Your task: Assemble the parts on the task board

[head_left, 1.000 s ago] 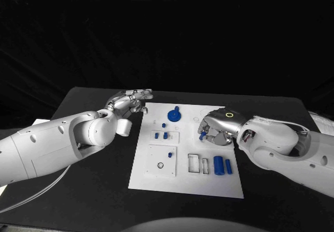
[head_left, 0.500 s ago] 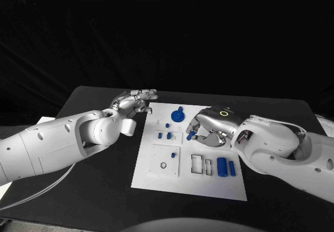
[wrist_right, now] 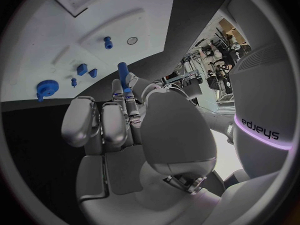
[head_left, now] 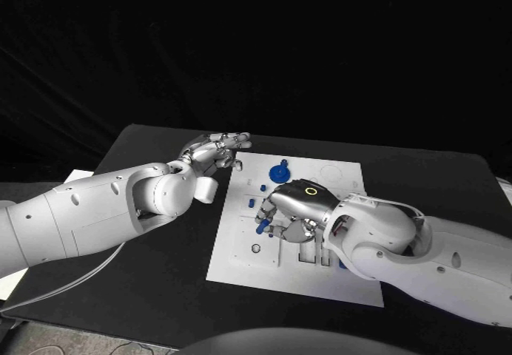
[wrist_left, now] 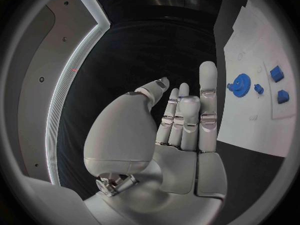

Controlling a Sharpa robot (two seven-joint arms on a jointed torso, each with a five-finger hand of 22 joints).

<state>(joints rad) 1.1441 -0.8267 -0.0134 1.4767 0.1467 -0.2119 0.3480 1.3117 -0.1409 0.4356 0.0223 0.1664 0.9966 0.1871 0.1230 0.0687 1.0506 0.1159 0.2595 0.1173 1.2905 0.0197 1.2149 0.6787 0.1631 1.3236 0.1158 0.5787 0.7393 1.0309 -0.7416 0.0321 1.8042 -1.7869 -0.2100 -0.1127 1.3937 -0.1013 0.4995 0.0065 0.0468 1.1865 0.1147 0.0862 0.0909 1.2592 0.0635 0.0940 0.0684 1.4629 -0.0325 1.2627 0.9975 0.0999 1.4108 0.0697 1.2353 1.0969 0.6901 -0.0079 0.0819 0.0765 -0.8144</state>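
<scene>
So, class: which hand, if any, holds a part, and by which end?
The right hand pinches a blue peg by its upper end; the left hand holds nothing.

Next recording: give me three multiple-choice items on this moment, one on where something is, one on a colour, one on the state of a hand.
1. Where is the left hand?
A. over the table beside the task board's far left corner
B. flat on the board's near edge
C. under the table

2. What colour is the gear?
A. red
B. blue
C. yellow

3. What is the right hand doing?
A. lying open
B. pressing the gear
C. holding a blue peg in its fingers

Key: 1 A, the head view shows it beside the task board; 2 B, blue in head and wrist views; 3 C, the right wrist view shows the peg pinched.
</scene>
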